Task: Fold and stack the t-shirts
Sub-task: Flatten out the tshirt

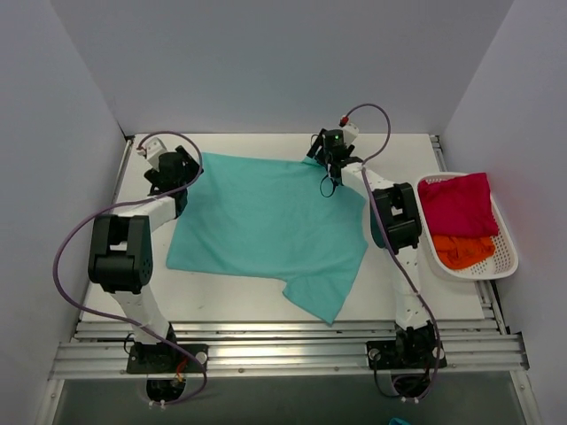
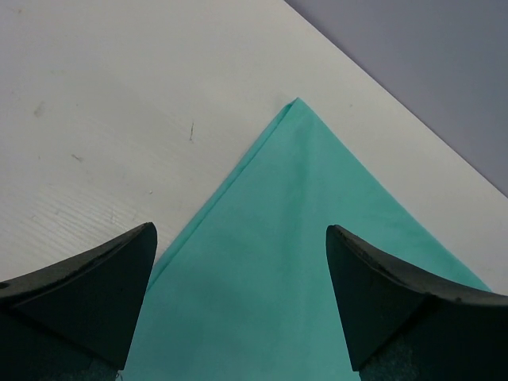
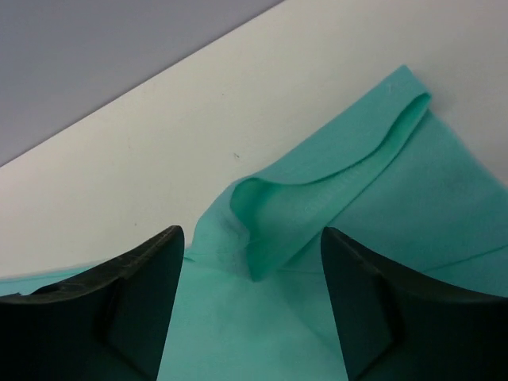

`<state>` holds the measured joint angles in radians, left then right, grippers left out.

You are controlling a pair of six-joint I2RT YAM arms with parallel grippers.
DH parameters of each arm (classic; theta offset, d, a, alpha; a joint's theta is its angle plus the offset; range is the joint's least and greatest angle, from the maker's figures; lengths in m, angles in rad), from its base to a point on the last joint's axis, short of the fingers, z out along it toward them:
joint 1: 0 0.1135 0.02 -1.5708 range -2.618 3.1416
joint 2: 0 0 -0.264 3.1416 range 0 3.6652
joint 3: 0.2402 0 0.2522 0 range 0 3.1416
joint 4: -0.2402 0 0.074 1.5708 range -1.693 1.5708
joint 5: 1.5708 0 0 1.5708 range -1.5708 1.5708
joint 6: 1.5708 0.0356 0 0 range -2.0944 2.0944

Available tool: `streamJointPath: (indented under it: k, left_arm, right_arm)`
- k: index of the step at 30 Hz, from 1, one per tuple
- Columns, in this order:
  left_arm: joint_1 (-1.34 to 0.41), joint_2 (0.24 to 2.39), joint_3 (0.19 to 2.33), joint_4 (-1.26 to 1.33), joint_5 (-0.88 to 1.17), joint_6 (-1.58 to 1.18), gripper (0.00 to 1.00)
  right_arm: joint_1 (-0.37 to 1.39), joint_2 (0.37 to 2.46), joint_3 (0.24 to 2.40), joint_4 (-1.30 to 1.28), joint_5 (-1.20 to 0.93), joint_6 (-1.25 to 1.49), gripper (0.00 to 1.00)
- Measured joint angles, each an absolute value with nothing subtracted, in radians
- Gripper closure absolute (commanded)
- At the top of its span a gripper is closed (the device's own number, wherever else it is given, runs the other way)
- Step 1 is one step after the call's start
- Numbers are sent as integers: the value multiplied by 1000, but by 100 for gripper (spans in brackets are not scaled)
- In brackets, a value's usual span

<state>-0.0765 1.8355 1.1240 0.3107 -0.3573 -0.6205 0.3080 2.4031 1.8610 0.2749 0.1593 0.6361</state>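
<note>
Presently, the teal t-shirt [image 1: 266, 221] lies spread flat, its far corner (by the right gripper [image 3: 250, 232]) rumpled. Both it and the left gripper [image 2: 238, 234] gape, holding nothing.

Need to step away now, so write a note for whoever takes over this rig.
Left end effector: open, over the teal shirt's far left corner, holding nothing.
Right end effector: open, over a rumpled fold at its far right corner.
Teal shirt lies spread on the table; pink shirt and orange shirt sit in the basket.
Done: no finished fold, no stack.
Left: fold all three, stack them.
</note>
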Motion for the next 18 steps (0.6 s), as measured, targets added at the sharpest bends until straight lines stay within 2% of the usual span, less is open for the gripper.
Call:
streamJointPath:
  k: [3, 18]
  left_arm:
    - [-85, 1847, 1126, 312, -347, -619, 3]
    - [-92, 1872, 1126, 360, -328, -613, 3]
  right_arm:
    - [309, 2403, 1861, 247, 167, 636, 28]
    - [309, 2403, 1871, 208, 213, 636, 31]
